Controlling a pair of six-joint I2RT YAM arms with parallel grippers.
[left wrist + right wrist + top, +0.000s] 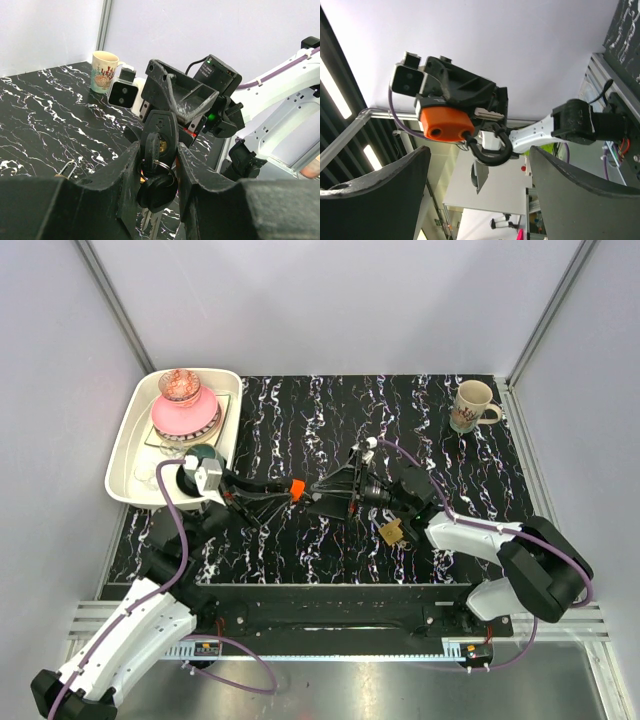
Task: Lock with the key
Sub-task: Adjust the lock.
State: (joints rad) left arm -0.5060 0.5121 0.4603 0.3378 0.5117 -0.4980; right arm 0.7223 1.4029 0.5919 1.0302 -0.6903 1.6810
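While the left gripper (283, 490) is closed on the orange head of the key (445, 125), the metal blade points toward the right gripper (328, 490), whose jaws are spread wide and face it from just beside; a black ring (490, 152) hangs under the key; both grippers meet over the middle of the black marbled table (300, 410); a brass padlock (390, 532) lies near the right arm; the mug (472, 405) and the white tray (125, 455) stand well apart, toward the far corners, with bare table between them.

The black marbled table (300, 410) is carrying a white tray (122, 455) at ten o'clock, a mug (470, 405) at two o'clock, and a brass padlock (390, 532) lying toward five.
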